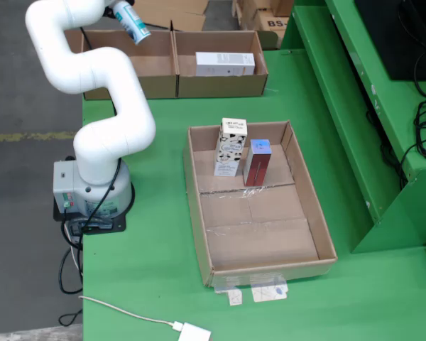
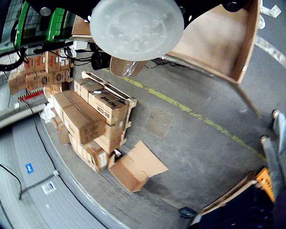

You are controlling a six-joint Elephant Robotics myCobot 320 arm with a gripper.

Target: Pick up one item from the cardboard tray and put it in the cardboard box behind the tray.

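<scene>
The gripper point(image 1: 121, 13), closed on a bottle point(image 1: 131, 23), should be centred above the far left box point(image 1: 138, 64) before letting go.

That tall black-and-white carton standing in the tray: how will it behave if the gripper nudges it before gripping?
The black-and-white carton stands upright on a narrow base, so it probably tips easily. It sits right beside the red box, which a push may also topple. Its flat, boxy sides suggest it will slide rather than roll.

White arm point(image 1: 92, 71) raised, hand point(image 1: 113, 8) rearward, high.
</scene>
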